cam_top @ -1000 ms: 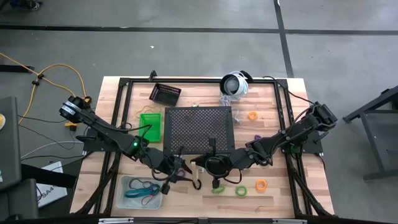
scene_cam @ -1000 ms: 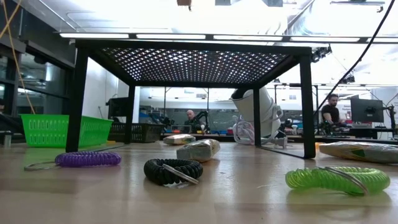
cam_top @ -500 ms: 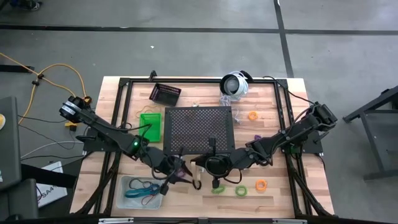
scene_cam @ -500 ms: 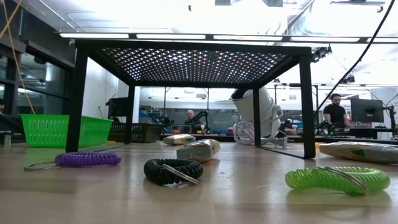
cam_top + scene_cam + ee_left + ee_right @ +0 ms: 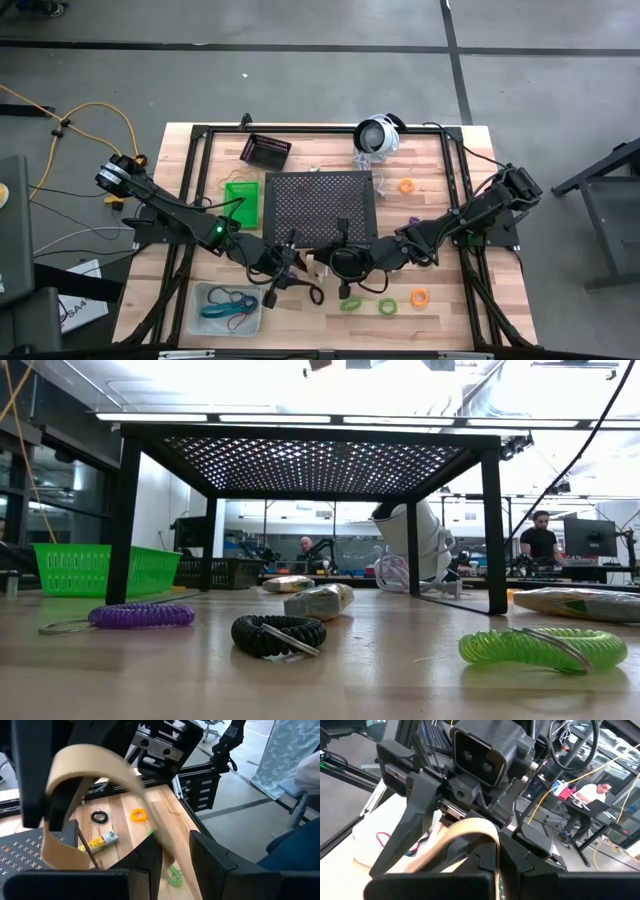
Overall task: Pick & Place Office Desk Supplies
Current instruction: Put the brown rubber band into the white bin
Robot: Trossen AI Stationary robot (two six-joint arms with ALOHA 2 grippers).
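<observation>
A wide tan band (image 5: 90, 765) arches in the air between my two grippers, above the table's near middle (image 5: 316, 268). My right gripper (image 5: 492, 854) is shut on one end of it. My left gripper (image 5: 176, 842) faces it from the left, its fingers apart, with the band's other end coming down at one fingertip. A purple coil (image 5: 140, 615), a black coil (image 5: 278, 635) and a green coil (image 5: 543, 648) lie flat on the wood below. A yellow tube (image 5: 102, 841) lies under the stand. My right gripper pinches the tan band's end (image 5: 482, 840) between its two fingers, coming level from the table's right. The band rises from the fingers in an arch, clear of the table. My left gripper: the band's other end (image 5: 150, 827) reaches one fingertip; whether it touches cannot be told.
The black perforated stand (image 5: 320, 208) rises just beyond the grippers. A clear bin (image 5: 228, 307) with bands sits near left, a green bin (image 5: 241, 203) and a black bin (image 5: 265, 150) farther back. A green loop (image 5: 387, 306) and an orange loop (image 5: 419, 297) lie near right. A white device (image 5: 377, 135) sits at the back.
The tan band, which hung toward the near edge below the two grippers, has swung up between them, and the black coil beneath it now shows. Both arms have stayed in place.
</observation>
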